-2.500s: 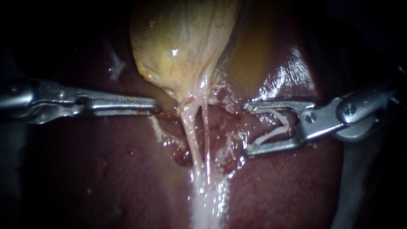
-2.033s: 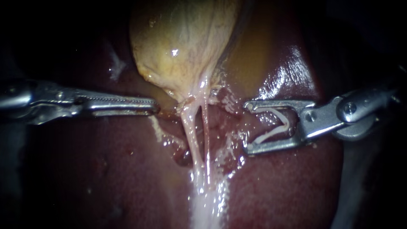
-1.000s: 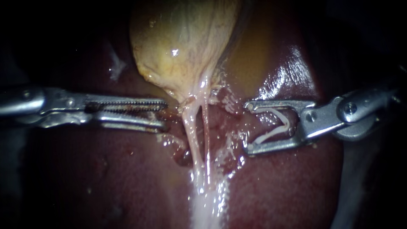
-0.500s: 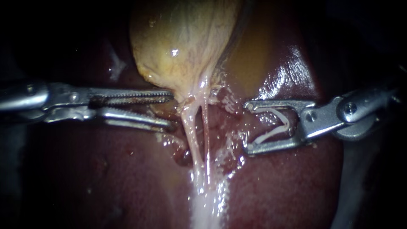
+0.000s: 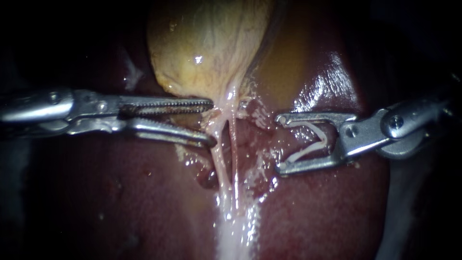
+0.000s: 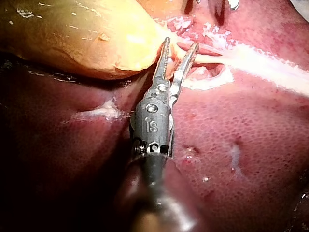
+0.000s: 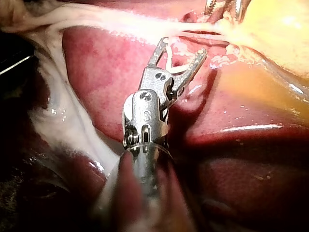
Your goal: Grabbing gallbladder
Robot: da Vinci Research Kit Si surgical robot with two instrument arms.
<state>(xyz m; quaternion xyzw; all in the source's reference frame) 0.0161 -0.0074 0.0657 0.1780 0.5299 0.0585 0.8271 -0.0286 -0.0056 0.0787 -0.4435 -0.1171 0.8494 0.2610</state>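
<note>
right instrument point(image 7: 183, 46) with a clip point(image 7: 170, 61) in its jaws, over liver point(image 7: 104, 72)

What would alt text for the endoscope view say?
The left instrument, open, is at the tapering lower end of the yellow gallbladder without gripping it. The right instrument sits beside the tubes, holding a white clip, over dark liver.

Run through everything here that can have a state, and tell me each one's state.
left instrument: open, tips at the neck of the gallbladder, nothing gripped.
right instrument: holding a white clip, off to the side of the tubes.
clip: open, on no tube.
gallbladder: not grasped, lying on the liver.
tubes: whole, bare of clips.
</note>
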